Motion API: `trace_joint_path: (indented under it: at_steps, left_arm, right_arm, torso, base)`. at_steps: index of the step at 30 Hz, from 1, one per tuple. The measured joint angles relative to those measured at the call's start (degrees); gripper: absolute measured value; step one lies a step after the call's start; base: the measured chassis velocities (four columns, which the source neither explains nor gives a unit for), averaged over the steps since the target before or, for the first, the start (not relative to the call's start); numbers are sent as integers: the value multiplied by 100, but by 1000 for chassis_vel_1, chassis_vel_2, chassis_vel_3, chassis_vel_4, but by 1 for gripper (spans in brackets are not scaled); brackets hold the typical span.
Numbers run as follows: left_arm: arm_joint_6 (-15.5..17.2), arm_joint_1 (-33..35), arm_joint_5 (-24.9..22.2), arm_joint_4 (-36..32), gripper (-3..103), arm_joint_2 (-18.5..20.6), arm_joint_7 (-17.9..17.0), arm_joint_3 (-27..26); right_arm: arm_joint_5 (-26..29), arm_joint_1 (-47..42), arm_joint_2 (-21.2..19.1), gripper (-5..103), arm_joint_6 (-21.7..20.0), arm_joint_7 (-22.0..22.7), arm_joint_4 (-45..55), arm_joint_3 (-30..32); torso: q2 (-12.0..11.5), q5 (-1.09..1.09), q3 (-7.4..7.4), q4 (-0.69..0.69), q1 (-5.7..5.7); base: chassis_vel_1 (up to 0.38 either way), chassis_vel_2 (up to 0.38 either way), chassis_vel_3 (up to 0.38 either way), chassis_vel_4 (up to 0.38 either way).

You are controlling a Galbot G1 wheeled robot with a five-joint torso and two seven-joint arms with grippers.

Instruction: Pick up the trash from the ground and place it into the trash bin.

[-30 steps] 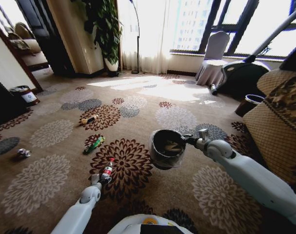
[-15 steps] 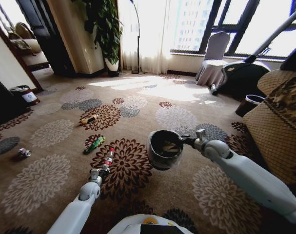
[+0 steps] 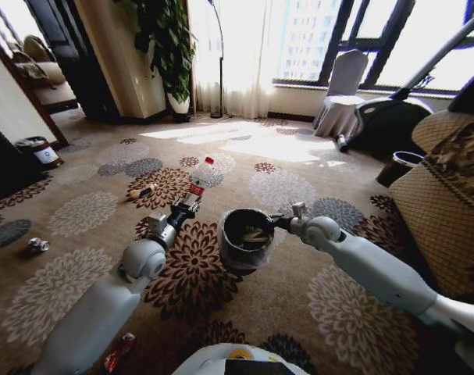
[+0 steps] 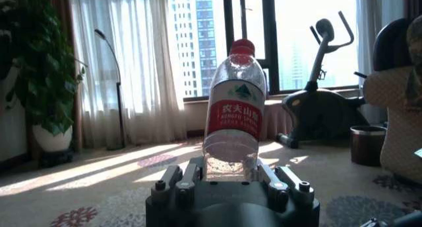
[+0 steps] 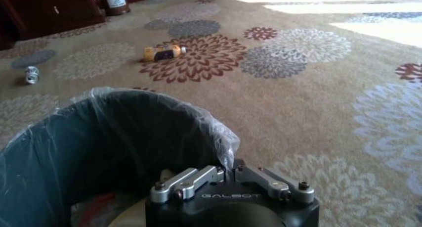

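My left gripper (image 3: 182,209) is shut on a clear plastic bottle (image 3: 196,183) with a red label and red cap, held up in the air just left of the trash bin (image 3: 244,238). In the left wrist view the bottle (image 4: 234,123) stands upright between the fingers (image 4: 188,175). My right gripper (image 3: 282,223) is shut on the rim of the dark bin, whose grey bag liner (image 5: 218,133) shows at the edge. More trash lies on the carpet: a yellow piece (image 3: 143,191), a small can (image 3: 38,244) and a red wrapper (image 3: 118,353).
A dark-red bin with a white label (image 3: 40,151) stands at the far left wall. An exercise bike (image 3: 385,117), a brown waste bin (image 3: 400,164) and a wicker seat (image 3: 440,203) fill the right side. A potted plant (image 3: 170,47) stands at the back.
My left arm has lifted the bottle from low over the carpet up and forward beside the bin. My right arm has brought the bin a little to the left.
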Motion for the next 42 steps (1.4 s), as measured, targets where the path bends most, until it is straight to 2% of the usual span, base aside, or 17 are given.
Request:
trace_joint_path:
  at_steps: [5,6,9,14,16,18,21,22,24,26,27,30,31,33,42]
  left_arm:
    - [-48,-253,-123,88,36,-32,32,721]
    - [-112,-279,-20,227,36,-110,61,992]
    - [-279,-262,160,512,36,-228,77,1269]
    - [-435,-184,271,812,34,-342,238,1341]
    - [-530,-175,377,906,36,-341,504,1318]
    - [-554,-173,498,950,47,-328,674,1301]
    - [-566,-167,556,980,52,-332,710,1300]
    - [-574,-140,587,985,63,-336,720,1285]
    - [-573,-124,589,978,63,-336,719,1274]
    - [-541,-38,588,911,74,-325,729,1248]
    - [-541,-38,588,911,74,-325,729,1248]
    - [-557,204,607,739,90,-272,808,1039]
    - [-557,204,607,739,90,-272,808,1039]
    - [-596,399,623,527,98,-218,814,869]
    - [-759,1039,778,-171,100,-19,772,508]
  right_arm:
    - [222,390,262,2,-82,-2,-16,-352]
    - [319,527,313,2,-118,-3,-13,-460]
    - [441,707,329,2,-179,-2,0,-572]
    - [591,807,273,2,-226,0,128,-598]
    - [640,798,230,2,-230,-2,213,-592]
    - [673,769,191,2,-230,0,294,-565]
    - [736,758,167,2,-230,0,379,-549]
    - [779,766,146,2,-230,-2,435,-544]
    - [786,775,141,2,-231,-2,442,-543]
    - [794,818,129,2,-232,0,446,-538]
    - [794,818,129,2,-232,0,446,-538]
    - [808,863,100,2,-229,-1,444,-520]
    - [808,863,100,2,-229,-1,444,-520]
    - [796,868,66,2,-229,-2,412,-503]
    - [711,792,-6,2,-193,-1,324,-275]
  torso:
    - [0,2,0,1,0]
    - [0,0,0,2,0]
    - [0,-2,0,1,0]
    - [0,0,0,0,0]
    - [0,0,0,1,0]
    - [0,1,0,0,0]
    - [0,1,0,0,0]
    - [0,2,0,0,0]
    - [0,1,0,0,0]
    - [0,0,0,1,0]
    - [0,0,0,1,0]
    - [0,1,0,1,0]
    - [0,1,0,1,0]
    - [0,1,0,1,0]
    - [0,1,0,1,0]
  base:
    - [0,0,0,0]
    - [0,0,0,0]
    - [0,0,0,0]
    - [0,0,0,0]
    - [0,0,0,0]
    - [0,0,0,0]
    - [0,0,0,0]
    - [0,0,0,0]
    - [0,0,0,0]
    - [0,0,0,0]
    - [0,0,0,0]
    - [0,0,0,0]
    - [0,0,0,0]
    - [0,0,0,0]
    - [0,0,0,0]
